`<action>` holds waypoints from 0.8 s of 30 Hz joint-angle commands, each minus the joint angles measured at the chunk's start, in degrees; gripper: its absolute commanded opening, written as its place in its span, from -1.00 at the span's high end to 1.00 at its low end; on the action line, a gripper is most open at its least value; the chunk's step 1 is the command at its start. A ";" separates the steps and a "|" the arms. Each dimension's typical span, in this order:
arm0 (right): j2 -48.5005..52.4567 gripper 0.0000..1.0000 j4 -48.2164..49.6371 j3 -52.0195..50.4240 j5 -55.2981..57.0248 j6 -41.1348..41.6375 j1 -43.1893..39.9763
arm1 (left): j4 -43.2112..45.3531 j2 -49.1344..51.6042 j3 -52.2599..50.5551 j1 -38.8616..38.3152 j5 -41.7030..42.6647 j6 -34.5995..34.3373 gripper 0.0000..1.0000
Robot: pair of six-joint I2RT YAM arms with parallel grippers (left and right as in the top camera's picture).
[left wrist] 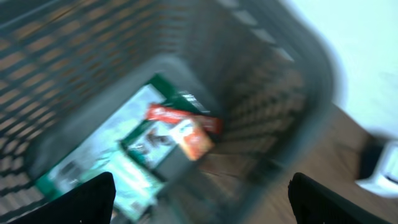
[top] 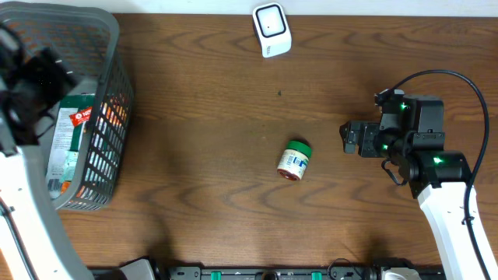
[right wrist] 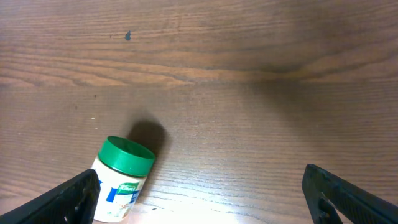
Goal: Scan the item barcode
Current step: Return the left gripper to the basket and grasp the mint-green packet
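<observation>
A small white jar with a green lid [top: 295, 160] lies on its side mid-table; it also shows at the lower left of the right wrist view [right wrist: 121, 177]. My right gripper [top: 346, 140] stands open just right of it, well above the wood, its fingers wide apart and empty [right wrist: 202, 199]. The white barcode scanner [top: 271, 29] stands at the table's far edge. My left gripper [top: 39, 82] hovers open above the grey basket [top: 117, 85] and holds nothing [left wrist: 199, 202]. Below it lie a green-and-white package [left wrist: 112, 162] and a red-orange packet [left wrist: 183, 134].
The mesh basket [left wrist: 311, 62] fills the table's left end, its walls rising around the packages. The left wrist view is blurred, and the scanner [left wrist: 379, 168] shows at its right edge. Bare wood lies between jar, scanner and basket.
</observation>
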 commanded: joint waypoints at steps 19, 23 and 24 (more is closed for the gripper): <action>0.17 -0.99 -0.07 1.05 -0.31 -0.35 0.13 | -0.98 19.69 -18.47 8.85 -10.78 -17.38 -0.81; 0.17 -0.98 -0.07 1.05 -0.31 -0.35 0.13 | -0.35 22.60 -19.47 8.63 -10.78 -18.14 -0.80; 0.17 -0.99 -0.07 1.05 -0.31 -0.35 0.13 | -0.09 23.28 -19.63 8.63 -10.78 -18.12 -0.80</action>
